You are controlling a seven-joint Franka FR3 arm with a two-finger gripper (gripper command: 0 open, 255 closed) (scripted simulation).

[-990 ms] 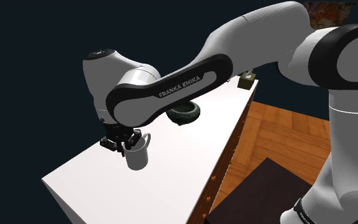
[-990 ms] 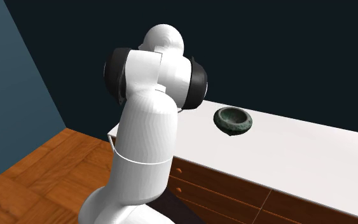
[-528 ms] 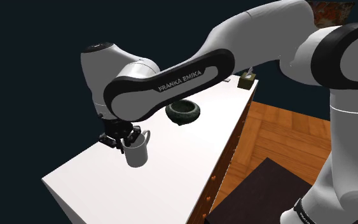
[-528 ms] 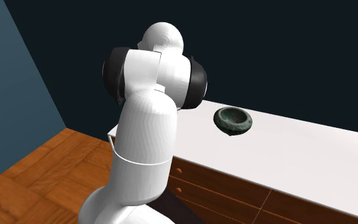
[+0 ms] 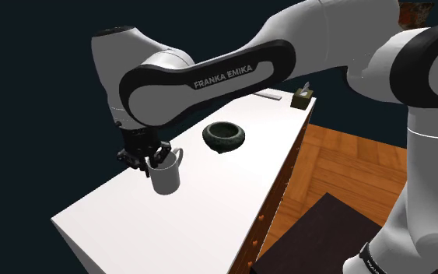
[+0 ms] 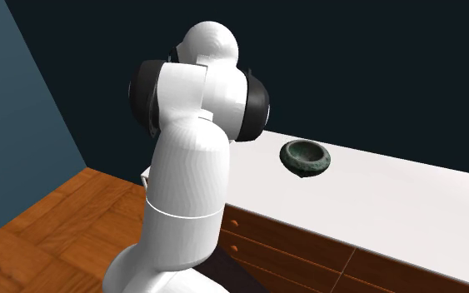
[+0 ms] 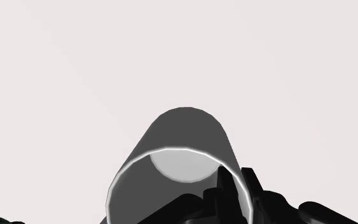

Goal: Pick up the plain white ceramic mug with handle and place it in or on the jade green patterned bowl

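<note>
White mug (image 5: 165, 178) sits right under the black gripper (image 5: 148, 163), which pinches one side of its rim, and such an off-centre hold could let it tilt or slip before reaching the green bowl (image 5: 225, 136) beyond.

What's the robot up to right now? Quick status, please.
Gripper shut on white mug rim. Green bowl sits apart, farther along white counter. Nothing stands between them.
</note>
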